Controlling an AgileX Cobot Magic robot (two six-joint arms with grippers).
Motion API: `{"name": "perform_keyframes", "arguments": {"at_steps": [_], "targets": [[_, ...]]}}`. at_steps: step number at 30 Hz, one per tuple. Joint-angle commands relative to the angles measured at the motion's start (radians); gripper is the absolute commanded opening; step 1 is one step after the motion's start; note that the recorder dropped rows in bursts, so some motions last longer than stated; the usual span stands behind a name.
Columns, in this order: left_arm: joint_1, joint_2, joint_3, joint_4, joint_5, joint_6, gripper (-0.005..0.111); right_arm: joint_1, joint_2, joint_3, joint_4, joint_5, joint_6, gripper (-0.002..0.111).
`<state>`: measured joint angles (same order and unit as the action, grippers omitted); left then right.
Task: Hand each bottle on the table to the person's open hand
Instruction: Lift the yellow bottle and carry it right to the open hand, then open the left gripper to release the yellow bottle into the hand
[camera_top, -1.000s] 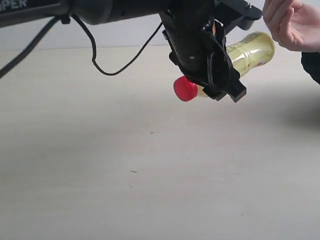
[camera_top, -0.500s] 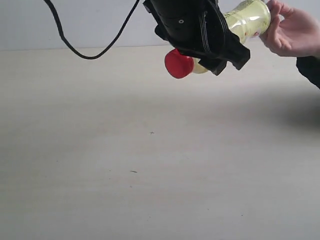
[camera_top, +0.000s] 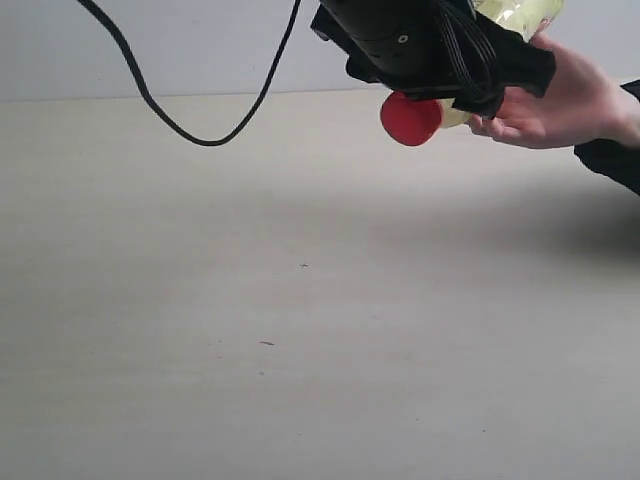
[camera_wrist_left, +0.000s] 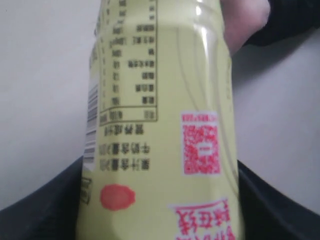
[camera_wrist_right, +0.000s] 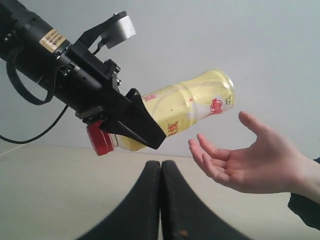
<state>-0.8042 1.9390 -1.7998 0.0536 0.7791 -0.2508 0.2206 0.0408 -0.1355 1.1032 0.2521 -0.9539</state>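
Above counter (camera_top: 300, 350), left end effector (camera_wrist_right: 145, 127) clamped on bottle (camera_wrist_right: 195, 102) near cap (camera_wrist_right: 98, 140), base presented over hand (camera_wrist_right: 250, 167) for release; right end effector (camera_wrist_right: 161, 200) together, empty, clear of handover.

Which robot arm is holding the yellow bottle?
The left gripper: its black fingers clamp the yellow bottle near its red cap, by the person's open hand. The right gripper is shut, holding nothing.
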Motion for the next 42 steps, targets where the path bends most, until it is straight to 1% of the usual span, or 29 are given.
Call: {"name": "perform_keyframes", "arguments": {"at_steps": [1, 4, 6, 7, 12, 19, 28, 40, 42], "targets": [[-0.008, -0.004, 0.007, -0.011, -0.052, -0.015, 0.000, -0.006, -0.005, 0.002, 0.004, -0.007, -0.001, 0.000], [-0.008, -0.004, 0.007, -0.013, -0.075, -0.068, 0.000, -0.006, -0.005, 0.002, 0.004, -0.007, -0.001, 0.000], [-0.008, 0.013, 0.007, -0.011, -0.110, -0.183, 0.000, -0.006, -0.005, 0.002, 0.004, -0.007, -0.001, 0.000], [-0.008, 0.025, 0.007, -0.011, -0.125, -0.209, 0.000, -0.006, -0.005, 0.002, 0.004, -0.007, -0.001, 0.000], [-0.011, 0.085, 0.007, -0.011, -0.156, -0.291, 0.000, -0.006, -0.005, 0.002, 0.004, -0.007, -0.001, 0.000], [-0.018, 0.142, 0.007, -0.018, -0.245, -0.415, 0.000, -0.006, -0.005, 0.002, 0.004, -0.007, -0.001, 0.000], [-0.076, 0.215, 0.007, -0.023, -0.354, -0.475, 0.000, -0.006, -0.005, 0.002, 0.004, -0.007, -0.001, 0.000], [-0.081, 0.251, 0.007, -0.005, -0.381, -0.487, 0.000, -0.006, -0.005, 0.002, 0.004, -0.007, -0.001, 0.000], [-0.081, 0.251, 0.007, -0.005, -0.381, -0.487, 0.002, -0.006, -0.005, 0.002, 0.004, -0.007, -0.001, 0.000]]}}
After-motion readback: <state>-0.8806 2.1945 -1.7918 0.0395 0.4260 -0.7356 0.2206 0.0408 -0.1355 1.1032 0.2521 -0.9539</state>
